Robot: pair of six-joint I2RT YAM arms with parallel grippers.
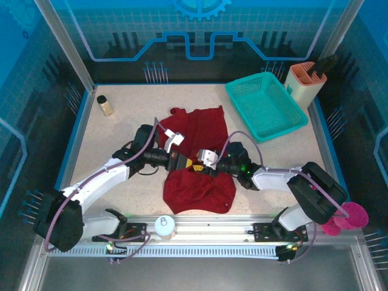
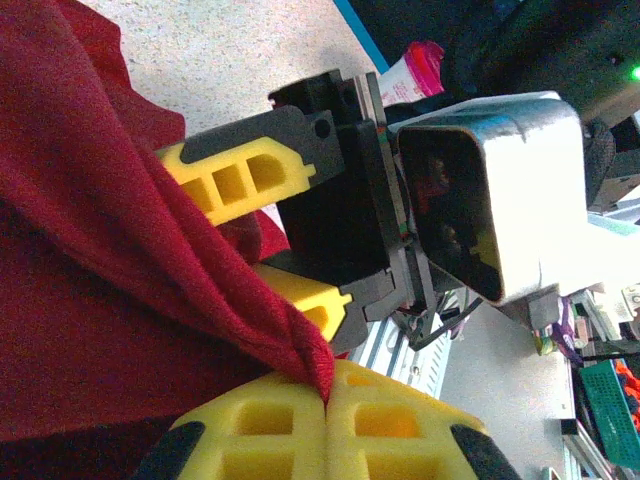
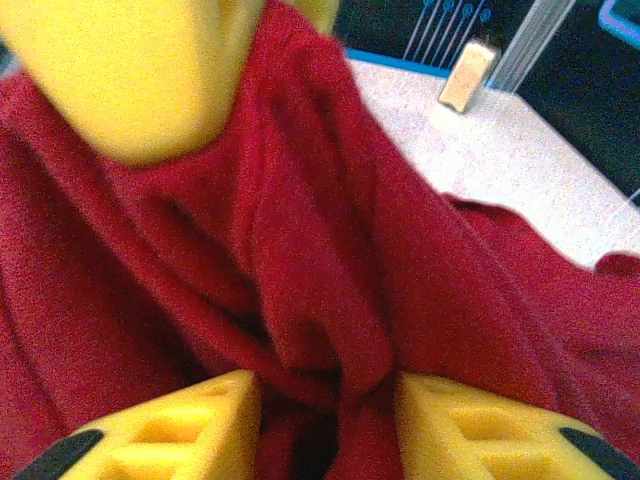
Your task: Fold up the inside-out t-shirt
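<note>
Pinching a peak of the inside-out t-shirt (image 2: pixel 110 290) with the left gripper (image 2: pixel 326 392), pads pressed flat together. Clamping a thick fold with the right gripper (image 3: pixel 328 395), half-spread, cloth filling the gap. Blurred up close; from above, both pinch points hidden under the wrists.

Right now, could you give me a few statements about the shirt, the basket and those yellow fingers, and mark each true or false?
1. The t-shirt lies inside the teal basket. False: it lies on the table, apart from the basket.
2. The left fingers are pinched shut on red cloth. True.
3. The right fingers have cloth bunched between them. True.
4. The small bottle stands on the t-shirt. False: it stands on bare table near the far left corner.
</note>
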